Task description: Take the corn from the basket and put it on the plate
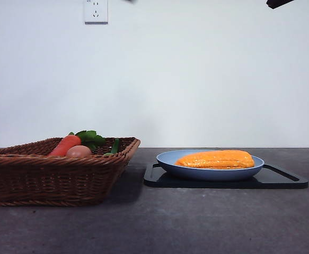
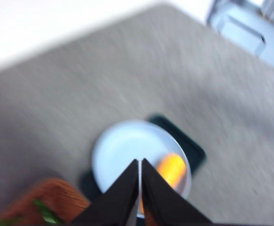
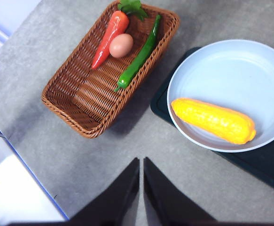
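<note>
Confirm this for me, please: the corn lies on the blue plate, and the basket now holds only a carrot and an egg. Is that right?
Not quite. The corn does lie on the blue plate, but the basket holds three things: a carrot, an egg and also a long green pepper. The right wrist view shows this clearly.

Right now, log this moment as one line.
corn: on plate | basket: carrot, egg, pepper | left end effector: shut, raised | right end effector: shut, raised

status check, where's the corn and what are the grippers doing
Left gripper shut, empty, above plate. Right gripper shut, empty. Corn on plate, out of basket. Nothing obstructing.
</note>
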Action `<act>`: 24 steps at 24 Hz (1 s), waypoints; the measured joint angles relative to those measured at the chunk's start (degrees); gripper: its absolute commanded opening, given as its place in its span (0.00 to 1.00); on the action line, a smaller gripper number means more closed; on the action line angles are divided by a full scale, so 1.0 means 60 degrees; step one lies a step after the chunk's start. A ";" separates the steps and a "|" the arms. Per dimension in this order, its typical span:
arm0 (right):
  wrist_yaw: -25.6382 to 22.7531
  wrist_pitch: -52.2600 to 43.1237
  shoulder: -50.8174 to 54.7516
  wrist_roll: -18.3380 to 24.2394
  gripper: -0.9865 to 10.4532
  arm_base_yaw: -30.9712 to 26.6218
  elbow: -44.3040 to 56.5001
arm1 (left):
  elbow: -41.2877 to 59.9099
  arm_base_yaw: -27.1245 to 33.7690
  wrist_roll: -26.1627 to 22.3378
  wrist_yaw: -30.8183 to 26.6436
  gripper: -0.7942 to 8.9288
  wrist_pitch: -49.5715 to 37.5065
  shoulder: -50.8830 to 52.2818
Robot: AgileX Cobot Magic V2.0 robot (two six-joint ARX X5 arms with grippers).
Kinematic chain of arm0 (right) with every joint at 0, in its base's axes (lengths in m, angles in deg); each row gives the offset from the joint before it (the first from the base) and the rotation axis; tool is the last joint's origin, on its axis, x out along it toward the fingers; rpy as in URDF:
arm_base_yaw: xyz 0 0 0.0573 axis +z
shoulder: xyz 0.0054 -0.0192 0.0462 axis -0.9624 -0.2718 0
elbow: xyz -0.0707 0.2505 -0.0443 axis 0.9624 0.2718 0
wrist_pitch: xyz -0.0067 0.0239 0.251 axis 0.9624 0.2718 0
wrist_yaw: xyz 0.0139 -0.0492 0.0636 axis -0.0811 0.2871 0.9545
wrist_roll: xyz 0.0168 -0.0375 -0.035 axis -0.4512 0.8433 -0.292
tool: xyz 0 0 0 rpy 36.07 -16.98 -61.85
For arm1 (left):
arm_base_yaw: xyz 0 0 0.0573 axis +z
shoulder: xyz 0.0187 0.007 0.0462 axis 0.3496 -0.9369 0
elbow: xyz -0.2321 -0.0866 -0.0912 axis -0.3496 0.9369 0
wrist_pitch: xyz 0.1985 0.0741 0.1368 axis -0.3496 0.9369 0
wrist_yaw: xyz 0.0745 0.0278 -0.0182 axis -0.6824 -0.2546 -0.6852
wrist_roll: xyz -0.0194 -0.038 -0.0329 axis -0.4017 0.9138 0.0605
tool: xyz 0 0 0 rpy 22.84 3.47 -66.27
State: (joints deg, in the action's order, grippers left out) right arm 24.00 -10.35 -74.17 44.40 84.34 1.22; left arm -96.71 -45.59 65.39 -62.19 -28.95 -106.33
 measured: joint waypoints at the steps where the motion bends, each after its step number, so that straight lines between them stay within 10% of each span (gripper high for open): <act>1: 0.0000 -0.0149 0.0000 0.0000 0.09 0.0000 0.0000 | 0.0138 0.0390 -0.0127 0.0007 0.09 -0.0113 0.0594; 12: 0.0000 -0.1508 -0.0004 0.0004 0.09 0.0000 0.0000 | 0.7512 0.4830 -0.0328 -0.0018 0.09 -0.3912 0.7661; 24: 0.0000 -0.2036 -0.0004 0.0004 0.09 0.0000 0.0000 | 1.3489 0.5118 -0.0299 -0.1508 0.09 -0.5803 1.1497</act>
State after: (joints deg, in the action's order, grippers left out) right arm 24.00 -22.57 -74.19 44.42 84.34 1.22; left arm -15.77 -14.88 63.59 -71.24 -63.77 -37.35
